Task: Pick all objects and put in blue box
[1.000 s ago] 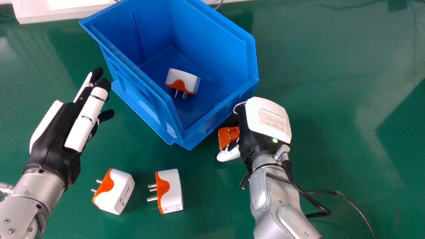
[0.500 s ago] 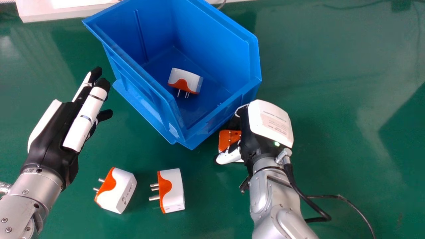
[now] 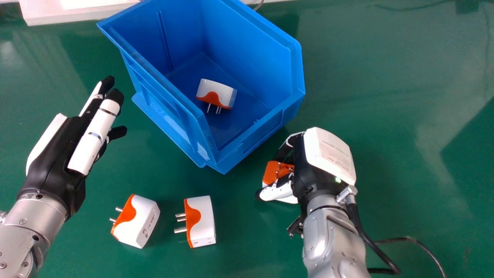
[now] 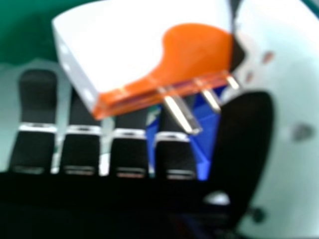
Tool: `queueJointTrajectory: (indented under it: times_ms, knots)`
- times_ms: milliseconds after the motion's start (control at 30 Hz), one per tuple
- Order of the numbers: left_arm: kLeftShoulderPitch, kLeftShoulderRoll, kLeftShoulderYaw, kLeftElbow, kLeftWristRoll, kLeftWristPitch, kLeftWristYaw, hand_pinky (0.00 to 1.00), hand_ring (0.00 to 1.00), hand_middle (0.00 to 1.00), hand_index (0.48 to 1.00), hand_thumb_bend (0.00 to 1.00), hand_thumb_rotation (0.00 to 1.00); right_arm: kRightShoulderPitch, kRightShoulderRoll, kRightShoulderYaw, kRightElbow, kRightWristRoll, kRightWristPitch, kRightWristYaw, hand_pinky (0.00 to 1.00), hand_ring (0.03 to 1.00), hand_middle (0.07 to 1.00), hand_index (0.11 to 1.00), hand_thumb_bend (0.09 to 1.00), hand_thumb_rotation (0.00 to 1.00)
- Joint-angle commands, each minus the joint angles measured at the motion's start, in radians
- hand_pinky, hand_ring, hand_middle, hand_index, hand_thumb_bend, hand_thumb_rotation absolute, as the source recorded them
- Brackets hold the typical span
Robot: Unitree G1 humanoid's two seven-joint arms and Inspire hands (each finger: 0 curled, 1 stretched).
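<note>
**Plug adapter in the right hand, beside a blue box**

Green table (image 3: 378,96): the ground for the whole lot.

Blue box (image 3: 251,46): one, open-topped, set beyond the loose pieces.

Left hand (image 3: 50,166): one, fingers extended and relaxed, above the table at the left of the box.

Right hand (image 3: 307,173): one, gripping, just off the box's near right corner, with bent fingers on the far side of its piece and the thumb on the near side.

Plug adapters, white and orange, four:

– Held plug (image 3: 276,170): orange pronged face turned upward to the head view; long axis crosswise to the fingers in the right hand view. That closer view adds the broad white side and three metal prongs (image 4: 182,114) in profile, angled toward the thumb side; the head view gives its place outside the box. It lies between thumb and fingers, on the palm side. Whether it touches the table, cannot tell.

– Boxed plug (image 3: 218,90): on the box floor, prongs toward the robot, long axis roughly left to right.

– Middle plug (image 3: 204,222): on the table, prongs left, long axis near to far.

– Left plug (image 3: 139,224): beside it, apart, prongs left, long axis slanted.
</note>
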Motion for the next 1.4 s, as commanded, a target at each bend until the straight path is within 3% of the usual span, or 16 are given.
queueJointTrajectory:
  times_ms: [0,167,367,733,1367]
  knots:
    - [-0.011,0.013,0.018,-0.008,-0.009,-0.010,-0.004,0.91,0.98,1.00,1.000,0.41,1.00,0.022,0.014,0.009,-0.065,-0.015,0.011,0.003,0.34,0.446,0.533,0.506,0.495,0.00]
    - [-0.012,0.015,0.020,-0.008,-0.008,-0.008,-0.005,0.91,0.98,1.00,1.000,0.41,1.00,0.063,0.003,0.012,-0.141,-0.023,0.025,0.009,0.33,0.443,0.536,0.512,0.494,0.00]
    - [-0.015,0.017,0.025,0.007,-0.010,-0.016,-0.010,0.91,0.98,1.00,1.000,0.41,1.00,0.097,-0.011,0.012,-0.204,-0.026,0.022,0.015,0.33,0.435,0.537,0.528,0.492,0.00]
    - [-0.019,0.016,0.027,0.004,-0.008,-0.008,-0.012,0.90,0.98,1.00,1.000,0.41,1.00,0.135,-0.002,0.025,-0.319,-0.040,0.012,0.011,0.32,0.423,0.528,0.547,0.490,0.00]
    - [-0.031,0.019,0.024,0.020,-0.003,-0.013,-0.019,0.90,0.98,1.00,1.000,0.41,1.00,0.150,-0.008,0.043,-0.506,-0.093,0.016,0.070,0.32,0.414,0.523,0.560,0.488,0.00]
